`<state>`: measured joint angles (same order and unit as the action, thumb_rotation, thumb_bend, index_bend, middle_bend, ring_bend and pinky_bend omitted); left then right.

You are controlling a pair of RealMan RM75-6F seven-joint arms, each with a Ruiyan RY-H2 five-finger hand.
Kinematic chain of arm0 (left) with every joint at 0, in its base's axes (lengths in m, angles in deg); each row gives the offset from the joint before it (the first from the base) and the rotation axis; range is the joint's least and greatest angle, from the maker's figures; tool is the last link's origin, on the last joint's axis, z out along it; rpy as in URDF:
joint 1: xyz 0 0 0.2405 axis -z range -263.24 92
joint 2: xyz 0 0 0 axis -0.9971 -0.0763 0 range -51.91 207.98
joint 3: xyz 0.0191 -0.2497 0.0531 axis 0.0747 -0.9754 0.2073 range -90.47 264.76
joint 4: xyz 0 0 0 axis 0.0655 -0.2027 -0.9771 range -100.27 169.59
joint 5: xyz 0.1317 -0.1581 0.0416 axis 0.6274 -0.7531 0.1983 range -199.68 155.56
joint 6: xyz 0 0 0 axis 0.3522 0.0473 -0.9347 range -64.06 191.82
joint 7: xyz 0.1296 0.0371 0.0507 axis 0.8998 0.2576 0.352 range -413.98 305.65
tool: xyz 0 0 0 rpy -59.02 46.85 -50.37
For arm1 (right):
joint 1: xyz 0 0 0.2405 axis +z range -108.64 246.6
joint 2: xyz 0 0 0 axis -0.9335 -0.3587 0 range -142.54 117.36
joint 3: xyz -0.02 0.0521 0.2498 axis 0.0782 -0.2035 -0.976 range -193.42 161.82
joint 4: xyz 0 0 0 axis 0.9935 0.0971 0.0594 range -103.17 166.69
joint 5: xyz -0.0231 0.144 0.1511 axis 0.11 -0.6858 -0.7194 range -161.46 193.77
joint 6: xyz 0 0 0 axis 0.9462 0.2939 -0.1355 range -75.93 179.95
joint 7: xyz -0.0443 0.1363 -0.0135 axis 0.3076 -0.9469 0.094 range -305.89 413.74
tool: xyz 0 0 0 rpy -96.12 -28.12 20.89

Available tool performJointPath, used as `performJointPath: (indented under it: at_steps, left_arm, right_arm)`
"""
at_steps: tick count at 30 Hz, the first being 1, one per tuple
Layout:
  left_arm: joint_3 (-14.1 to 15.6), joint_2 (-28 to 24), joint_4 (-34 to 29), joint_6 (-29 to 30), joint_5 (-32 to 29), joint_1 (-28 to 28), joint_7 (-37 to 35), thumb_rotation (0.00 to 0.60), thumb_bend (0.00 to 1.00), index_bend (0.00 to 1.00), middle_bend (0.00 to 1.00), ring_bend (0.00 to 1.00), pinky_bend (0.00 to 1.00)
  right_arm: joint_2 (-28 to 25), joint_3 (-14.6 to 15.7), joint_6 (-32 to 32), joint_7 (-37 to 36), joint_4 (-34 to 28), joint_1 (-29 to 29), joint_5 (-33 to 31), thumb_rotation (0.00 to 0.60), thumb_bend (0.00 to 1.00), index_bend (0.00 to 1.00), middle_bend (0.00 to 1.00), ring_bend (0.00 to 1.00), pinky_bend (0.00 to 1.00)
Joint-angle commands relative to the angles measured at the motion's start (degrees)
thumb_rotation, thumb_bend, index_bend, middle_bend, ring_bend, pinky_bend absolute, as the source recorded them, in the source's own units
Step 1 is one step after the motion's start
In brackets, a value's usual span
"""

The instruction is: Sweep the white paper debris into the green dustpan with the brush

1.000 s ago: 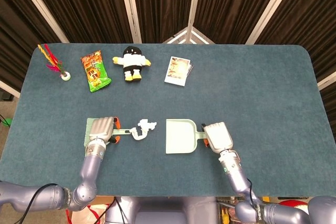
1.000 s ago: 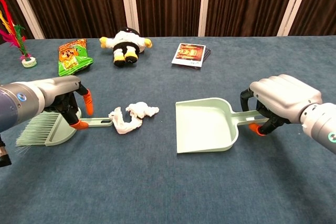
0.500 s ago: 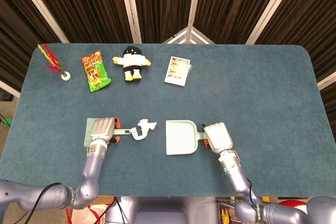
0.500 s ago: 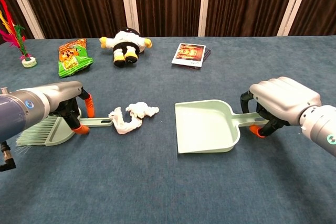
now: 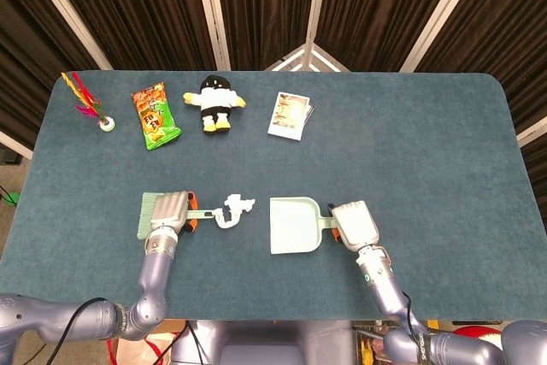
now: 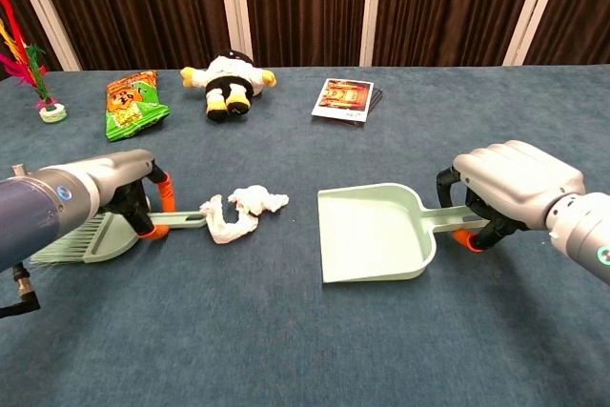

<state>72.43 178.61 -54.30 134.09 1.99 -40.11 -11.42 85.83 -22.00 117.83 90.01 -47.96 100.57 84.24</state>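
Left hand: the left hand (image 6: 119,178) sits curled over the neck of the brush (image 6: 91,237), fingers wrapped about it where the handle meets the head; in the chest view it has slid a little toward the robot and lower over the last second, and the brush head looks more covered than before.
Right hand: the right hand (image 6: 515,178) grips the handle of the dustpan (image 6: 372,231), fingers closed round it, orange fingertips showing beneath; its pose has barely altered across the second.
Table: the blue table (image 5: 410,151) carries everything; the brush lies flat on it at the robot's left, bristles pointing away from the centre.
Dustpan: the green pan rests on the table right of centre, its open mouth facing left toward the paper; it has barely moved.
Paper: the white paper debris (image 6: 238,212) lies crumpled between brush and pan, touching or just beside the tip of the brush handle and apart from the pan's lip; it has not moved.
What it means: no sweeping has begun, judging by the untouched paper; both hands appear merely to be settling their hold.
Arms: both forearms reach forward from the near edge, the left (image 5: 156,267) angled slightly inward, the right (image 5: 380,284) slanting up toward the pan handle.
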Motion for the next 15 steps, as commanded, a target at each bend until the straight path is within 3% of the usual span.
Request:
performJointPath:
  at_steps: [1,10,15]
  left_arm:
    - [-1.6,-0.54,-2.11,1.02,2.4,-0.66,-2.52,0.6,0.63,0.79,1.0,1.0,1.0]
    - [-4.46,-3.94,-10.16,2.13,5.8,-1.67,-6.36,0.6,0.63,0.79,1.0,1.0,1.0]
    - [-6.01,-4.35,-12.8,1.32,4.64,-2.1,-9.05,0.6,0.63,0.79,1.0,1.0,1.0]
  right_arm:
    - [-0.22,-0.05,0.06,0.58,-0.67,0.03,-0.02,0.6,0.48,0.87,0.93,0.98,0.9]
    - [-0.02,0.75,1.53,2.11,-2.18,-0.85,0.41,0.6,0.49,0.87,0.93,0.98,0.9]
    - [1.05,0.62,3.29,3.69,-0.94,-0.87,1.7,0.6,0.49,0.87,0.93,0.98,0.9]
